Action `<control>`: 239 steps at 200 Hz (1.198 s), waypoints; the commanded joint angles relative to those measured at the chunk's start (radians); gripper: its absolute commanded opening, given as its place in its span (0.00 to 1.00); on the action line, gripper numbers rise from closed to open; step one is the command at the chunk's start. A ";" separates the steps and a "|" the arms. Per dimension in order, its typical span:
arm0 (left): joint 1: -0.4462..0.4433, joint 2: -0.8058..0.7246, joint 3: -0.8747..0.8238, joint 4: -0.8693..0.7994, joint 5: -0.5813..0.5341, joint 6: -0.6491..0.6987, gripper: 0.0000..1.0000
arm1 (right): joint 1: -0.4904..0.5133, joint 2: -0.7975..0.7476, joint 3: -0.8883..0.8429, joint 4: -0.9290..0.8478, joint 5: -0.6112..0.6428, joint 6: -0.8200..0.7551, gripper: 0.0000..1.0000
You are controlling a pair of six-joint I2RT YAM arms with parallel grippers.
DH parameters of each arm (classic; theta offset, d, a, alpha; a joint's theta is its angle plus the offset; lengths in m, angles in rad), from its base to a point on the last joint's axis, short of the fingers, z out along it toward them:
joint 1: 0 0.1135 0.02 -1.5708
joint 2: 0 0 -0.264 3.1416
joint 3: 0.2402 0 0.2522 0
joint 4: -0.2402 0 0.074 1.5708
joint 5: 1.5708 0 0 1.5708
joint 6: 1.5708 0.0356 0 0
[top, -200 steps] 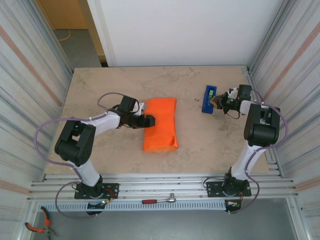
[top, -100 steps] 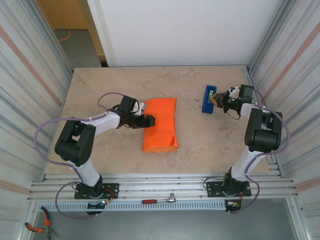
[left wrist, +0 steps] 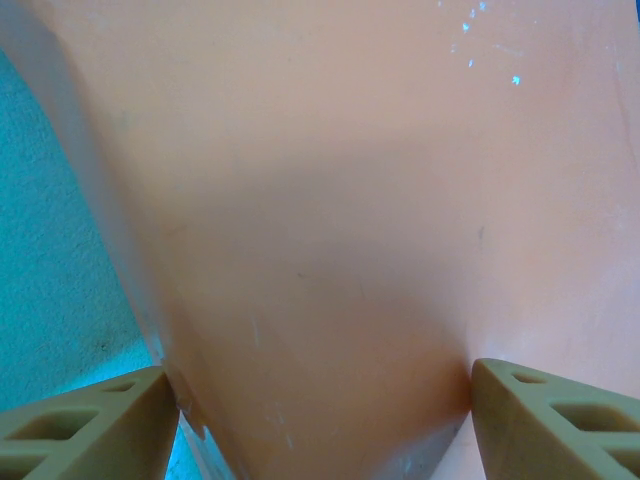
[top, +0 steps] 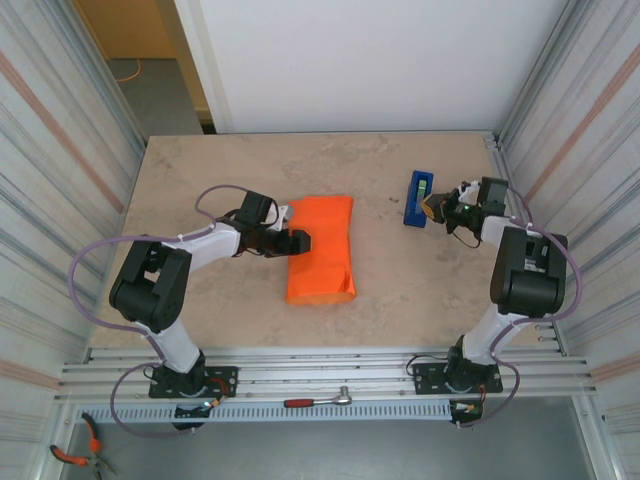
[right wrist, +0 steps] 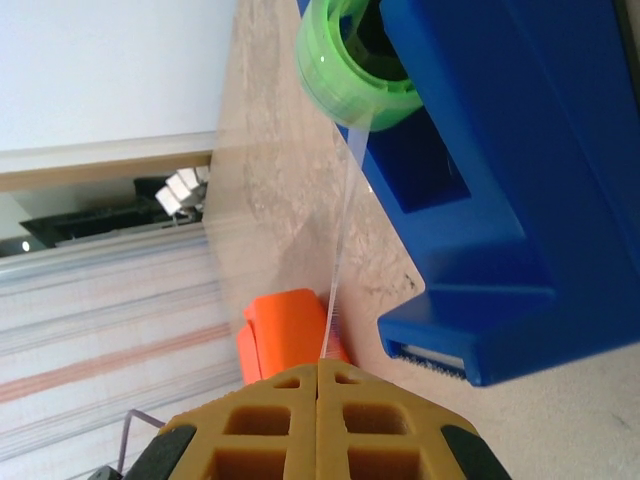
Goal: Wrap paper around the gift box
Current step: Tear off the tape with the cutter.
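Note:
The orange paper (top: pixel 322 250) lies folded around the gift box in the middle of the table, and the bundle also appears in the right wrist view (right wrist: pixel 285 330). My left gripper (top: pixel 298 241) is at its left edge. Its jaws stand wide, and both fingers (left wrist: pixel 80 420) press against the orange bundle (left wrist: pixel 330 250) that fills the gap. My right gripper (top: pixel 438 207) sits just right of the blue tape dispenser (top: pixel 418 198), shut (right wrist: pixel 318 365) on a clear strip of tape (right wrist: pixel 340 230) drawn from the green roll (right wrist: pixel 350 70).
Striped fabric walls close in the table on the left (top: pixel 60 200) and right (top: pixel 590 180). A white wall (top: pixel 350 60) stands behind it. A ratchet (top: pixel 320 400) and pliers (top: pixel 80 450) lie on the rails below the near edge.
My right wrist has drawn slightly to the right, away from the dispenser, with the tape strip still pinched. The left arm and the orange bundle have stayed put.

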 commanded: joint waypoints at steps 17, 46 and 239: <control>-0.020 0.048 -0.023 -0.102 -0.099 0.045 0.75 | 0.006 -0.053 -0.056 0.014 -0.033 0.018 0.00; -0.021 0.046 -0.024 -0.102 -0.101 0.045 0.74 | 0.005 -0.063 -0.089 0.024 -0.027 0.015 0.00; -0.026 0.046 -0.023 -0.103 -0.107 0.049 0.74 | -0.042 -0.034 -0.141 0.080 -0.034 0.021 0.00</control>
